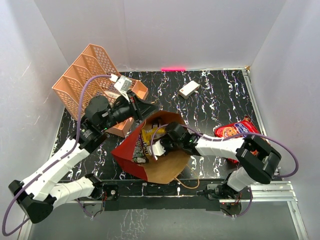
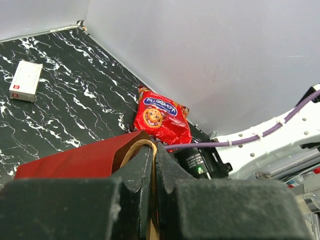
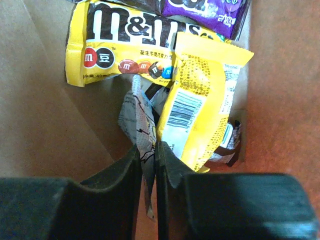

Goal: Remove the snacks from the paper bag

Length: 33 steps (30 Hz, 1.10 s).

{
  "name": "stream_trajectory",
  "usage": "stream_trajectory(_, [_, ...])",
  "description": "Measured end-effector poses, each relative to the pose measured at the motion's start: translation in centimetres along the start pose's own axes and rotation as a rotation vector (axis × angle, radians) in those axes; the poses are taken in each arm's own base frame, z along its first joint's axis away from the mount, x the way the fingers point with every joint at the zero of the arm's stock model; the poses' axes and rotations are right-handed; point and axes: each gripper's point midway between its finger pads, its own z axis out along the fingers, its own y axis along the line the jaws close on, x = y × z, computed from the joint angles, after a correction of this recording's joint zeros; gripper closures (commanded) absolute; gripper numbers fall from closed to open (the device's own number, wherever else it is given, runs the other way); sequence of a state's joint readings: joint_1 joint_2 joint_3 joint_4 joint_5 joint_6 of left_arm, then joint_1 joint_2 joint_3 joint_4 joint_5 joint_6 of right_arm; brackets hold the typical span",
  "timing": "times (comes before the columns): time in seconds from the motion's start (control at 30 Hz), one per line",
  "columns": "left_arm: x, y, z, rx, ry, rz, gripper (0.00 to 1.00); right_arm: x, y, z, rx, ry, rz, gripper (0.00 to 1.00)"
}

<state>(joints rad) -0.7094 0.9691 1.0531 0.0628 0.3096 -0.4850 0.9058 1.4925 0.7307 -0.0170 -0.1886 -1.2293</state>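
Your right pincer [image 3: 147,150] is deep inside the paper bag [image 1: 129,152], its jaws nearly together on the thin edge of a pale crinkly wrapper [image 3: 136,117]. A yellow packet [image 3: 200,100] stands touching that wrapper. Beyond them lie a yellow M&M's packet [image 3: 120,45] and a purple wrapper [image 3: 205,10], which is cut off at the frame's top. Your left pincer [image 2: 154,152] is clamped on the bag's rim. The red cookie packet [image 1: 235,131] lies out on the table [image 1: 220,100], well apart from the bag.

I judge you mid-extraction, with one snack out and several to go. The next move calls for a straight withdrawal through the bag's mouth without dragging the neighbouring packet or the wall. I cannot tell how firm that edge grip is. Something dark sits hidden behind the yellow packet, and the overhead view shows little of the bag's depth.
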Motion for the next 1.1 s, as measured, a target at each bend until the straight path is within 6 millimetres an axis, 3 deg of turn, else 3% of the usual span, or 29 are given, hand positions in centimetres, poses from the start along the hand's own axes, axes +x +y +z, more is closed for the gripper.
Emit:
stream_trajectory(0.07, [0.1, 0.3, 0.9, -0.002, 0.006, -0.005, 1.00, 0.3, -0.1, 0.1, 0.001, 0.004, 0.006, 0.92])
stream_trajectory(0.2, [0.5, 0.7, 3.3, 0.027, 0.032, -0.019, 1.00, 0.9, -0.5, -0.1, 0.020, 0.014, 0.024, 0.92])
stream_trajectory(0.57, [0.4, 1.5, 9.6, 0.097, 0.068, 0.000, 1.00, 4.5, -2.9, -3.3, 0.170, 0.091, 0.131, 0.92])
stream_trajectory(0.7, [0.2, 1.8, 9.9, 0.091, 0.079, 0.063, 1.00, 5.0, -3.0, -3.2, 0.185, 0.093, 0.158, 0.92])
stream_trajectory(0.87, [-0.9, 2.1, 9.5, 0.064, 0.100, 0.197, 1.00, 5.0, -2.9, -1.4, 0.178, 0.067, 0.199, 0.92])
stream_trajectory(1.1, [-1.6, 3.9, 9.0, -0.021, 0.130, 0.351, 1.00, 3.7, -6.8, 0.6, 0.261, 0.010, 0.251, 0.92])
